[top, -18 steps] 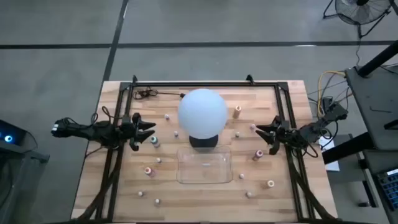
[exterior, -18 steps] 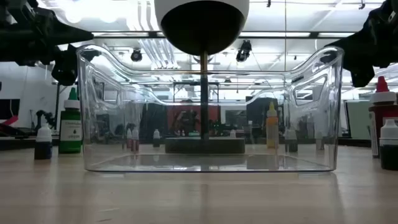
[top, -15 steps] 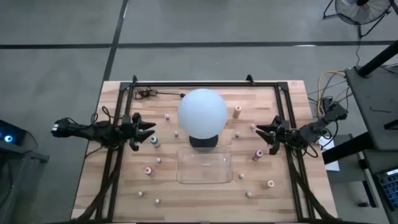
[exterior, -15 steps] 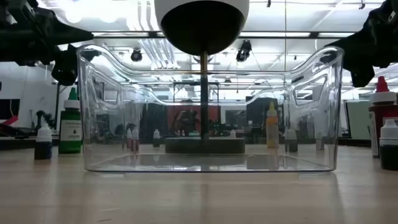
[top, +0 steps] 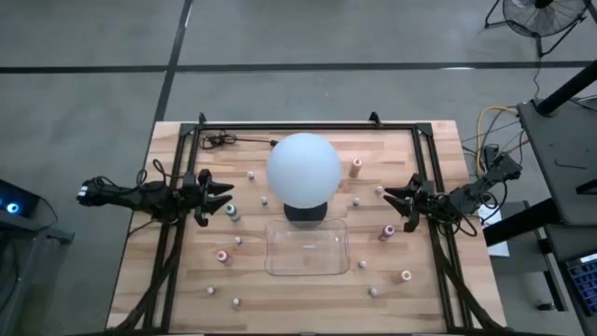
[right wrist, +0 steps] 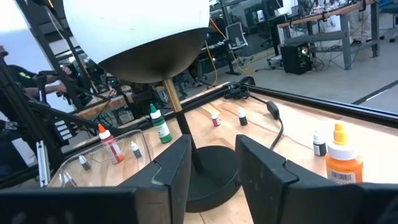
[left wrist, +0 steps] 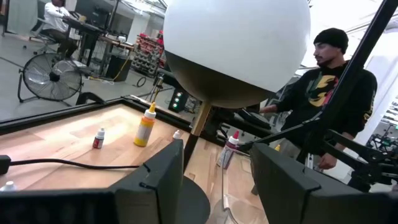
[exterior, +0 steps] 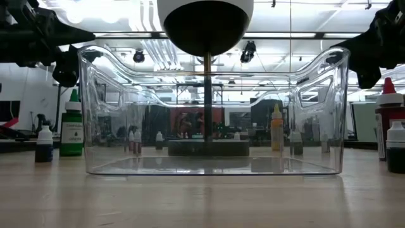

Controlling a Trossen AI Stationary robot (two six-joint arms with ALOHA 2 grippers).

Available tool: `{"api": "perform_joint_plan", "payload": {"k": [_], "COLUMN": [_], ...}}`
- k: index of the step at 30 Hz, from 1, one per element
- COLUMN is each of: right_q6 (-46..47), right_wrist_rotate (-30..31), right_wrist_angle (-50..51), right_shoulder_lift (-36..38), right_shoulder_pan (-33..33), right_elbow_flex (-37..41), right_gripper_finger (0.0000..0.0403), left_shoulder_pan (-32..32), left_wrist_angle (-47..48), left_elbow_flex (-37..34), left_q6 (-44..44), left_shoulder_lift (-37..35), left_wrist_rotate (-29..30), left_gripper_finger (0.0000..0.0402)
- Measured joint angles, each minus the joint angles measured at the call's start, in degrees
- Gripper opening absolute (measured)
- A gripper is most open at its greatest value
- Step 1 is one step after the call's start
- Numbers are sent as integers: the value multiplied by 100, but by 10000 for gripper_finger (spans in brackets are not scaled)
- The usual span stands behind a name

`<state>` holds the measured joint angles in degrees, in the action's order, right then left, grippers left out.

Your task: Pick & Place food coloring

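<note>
desk: wooden desk (top: 187,280), black frame; a person (left wrist: 329,93) stands beyond
food coloring (top: 224,257): tiny bottles scattered around white globe (top: 304,168)
left gripper (top: 224,194): jaws spread, empty
right gripper (top: 390,200): jaws spread, empty

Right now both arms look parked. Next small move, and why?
Probably lower the left gripper onto the teal bottle just beside it. Its fingers are open and empty, the clear tray holds nothing, and the right gripper hovers open at the table's right side.

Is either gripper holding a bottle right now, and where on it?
Nothing is held. The left gripper and right gripper are both open and empty, either side of the white globe.
</note>
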<state>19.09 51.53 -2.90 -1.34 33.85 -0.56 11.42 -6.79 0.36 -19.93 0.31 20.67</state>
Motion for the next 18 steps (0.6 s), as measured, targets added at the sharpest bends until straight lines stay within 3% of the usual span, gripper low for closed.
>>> {"api": "perform_joint_plan", "payload": {"k": [18], "right_q6": [-102], "right_wrist_rotate": [63], "right_wrist_angle": [-6], "right_shoulder_lift": [6], "right_shoulder_pan": [0], "right_elbow_flex": [0], "right_gripper_finger": [142], "left_shoulder_pan": [-2], "left_wrist_angle": [0], "left_elbow_flex": [0], "left_q6": [-2], "left_shoulder_lift": [-1], "left_wrist_rotate": [0], "left_gripper_finger": [161]}}
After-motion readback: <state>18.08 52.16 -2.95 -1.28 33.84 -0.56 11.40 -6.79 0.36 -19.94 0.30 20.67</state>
